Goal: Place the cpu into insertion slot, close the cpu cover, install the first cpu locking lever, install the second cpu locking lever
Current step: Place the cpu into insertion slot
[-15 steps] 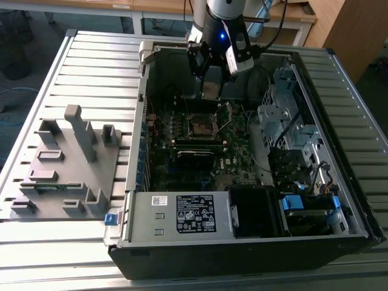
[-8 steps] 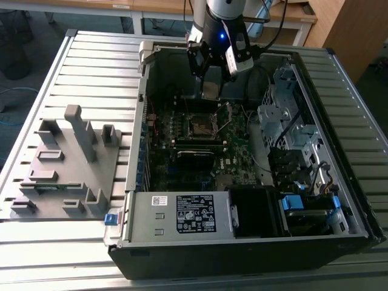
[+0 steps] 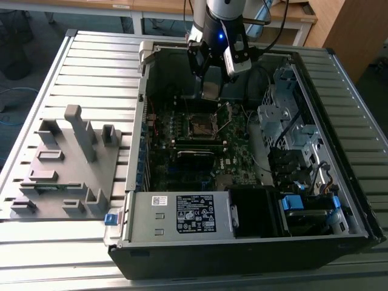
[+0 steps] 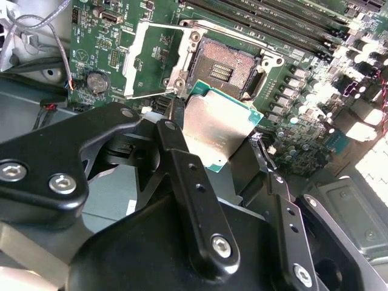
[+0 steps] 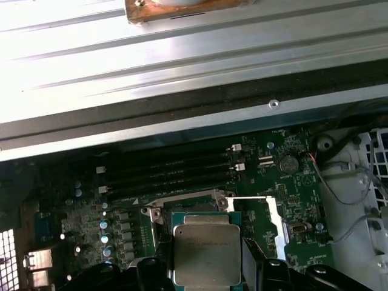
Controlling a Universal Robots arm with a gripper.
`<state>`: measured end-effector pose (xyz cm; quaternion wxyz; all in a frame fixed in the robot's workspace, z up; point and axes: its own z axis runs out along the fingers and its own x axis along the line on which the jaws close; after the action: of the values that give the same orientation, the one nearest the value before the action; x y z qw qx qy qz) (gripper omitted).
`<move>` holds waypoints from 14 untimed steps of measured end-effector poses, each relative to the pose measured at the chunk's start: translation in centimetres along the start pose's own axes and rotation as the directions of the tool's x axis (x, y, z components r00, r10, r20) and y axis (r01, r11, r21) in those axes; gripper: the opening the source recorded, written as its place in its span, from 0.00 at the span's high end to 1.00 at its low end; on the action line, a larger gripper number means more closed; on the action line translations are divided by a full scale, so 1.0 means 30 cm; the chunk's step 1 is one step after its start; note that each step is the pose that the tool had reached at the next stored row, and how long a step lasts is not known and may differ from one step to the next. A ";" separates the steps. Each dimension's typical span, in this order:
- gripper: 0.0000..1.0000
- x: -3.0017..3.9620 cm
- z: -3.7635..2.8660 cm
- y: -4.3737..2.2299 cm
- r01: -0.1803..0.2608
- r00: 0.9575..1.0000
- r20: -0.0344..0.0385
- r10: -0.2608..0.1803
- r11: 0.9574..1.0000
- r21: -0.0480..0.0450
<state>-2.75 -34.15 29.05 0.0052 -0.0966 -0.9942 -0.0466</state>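
Observation:
My gripper point(image 3: 211, 85) hangs inside the open computer case, shut on the cpu point(image 4: 213, 128), a flat square chip with a dull silver top and green edge. In both wrist views the chip sits between the black fingers point(image 4: 182, 145), held a little above the motherboard. The insertion slot point(image 4: 225, 64) lies bare just beyond the chip, its dark pin grid showing. The cpu cover point(image 4: 134, 59), a thin silvery frame, stands flipped open beside the slot. In the first wrist view the cpu point(image 5: 206, 253) hides most of the slot; the cover point(image 5: 276, 219) stands beside it.
The green motherboard point(image 3: 182, 163) carries long black memory slots point(image 5: 170, 173) close to the socket. A metal drive cage and cables point(image 3: 285, 121) fill the case on the exterior view's right. A grey fixture block point(image 3: 66, 163) stands on the slatted table outside the case.

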 end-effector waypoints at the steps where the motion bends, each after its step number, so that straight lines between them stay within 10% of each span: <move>1: 0.46 0.000 0.000 0.000 0.000 1.000 0.000 0.000 1.000 0.000; 14: 0.46 0.000 0.004 0.000 -0.091 0.996 0.008 0.091 0.996 -0.002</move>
<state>-2.75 -34.15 28.93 0.0031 -0.1420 -0.9888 -0.0467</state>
